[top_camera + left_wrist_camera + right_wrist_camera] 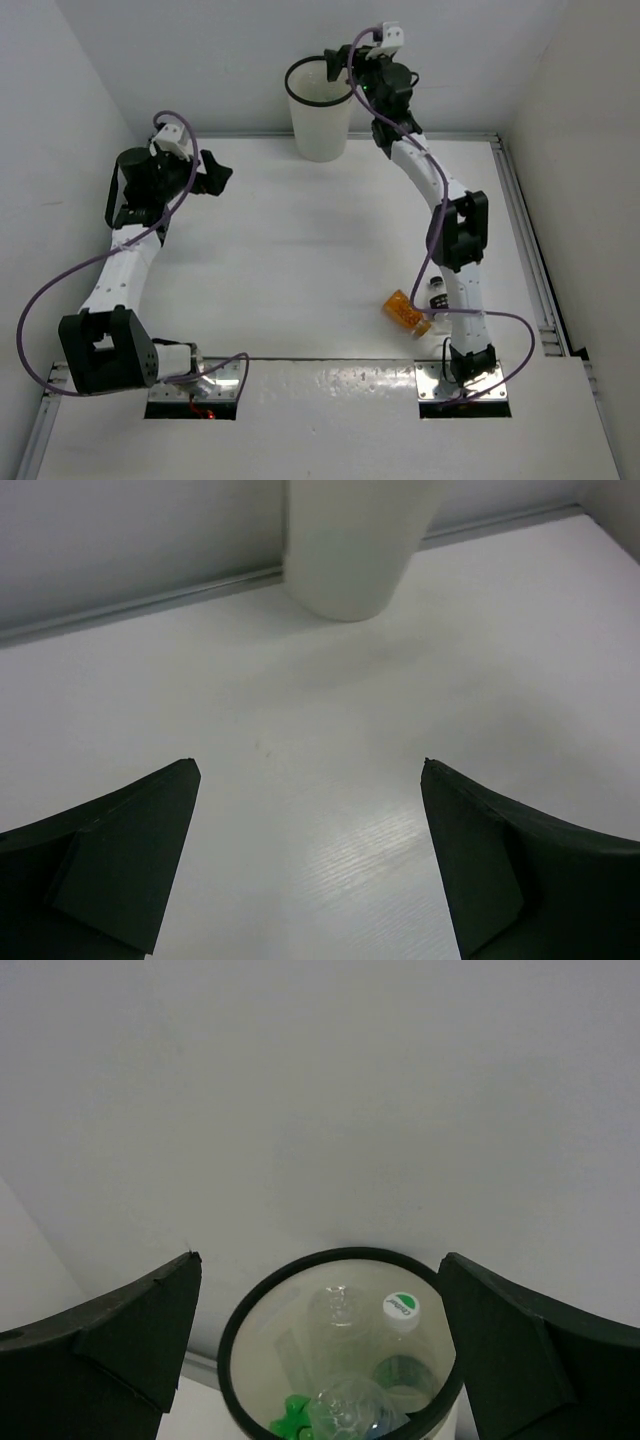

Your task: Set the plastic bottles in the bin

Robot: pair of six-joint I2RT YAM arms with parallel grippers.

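The right hand (320,1260) hangs over the mouth of the tall white tapering plastic bin (232,1332), its dark fingers spread wide with nothing between them. The bin stands at the middle of the table's far edge. Inside the thin black rim lie a clear ribbed bottle with a white cap (400,1310), another clear crinkled bottle (350,1408) and a bit of bright green plastic (290,1424). I judge the step in hand to be the drop over the bin. Two bottles are not yet binned: a small glossy orange bottle (407,310) on its side and a small dark-labelled bottle (437,297) just beside it, both toward the near right corner of the smooth white table (300,260), close against the right arm's lower link. The next move calls for a reach back and down to one of them; round, slick plastic may roll. The left hand (310,770) hovers with fingers apart over bare table toward the far left corner.
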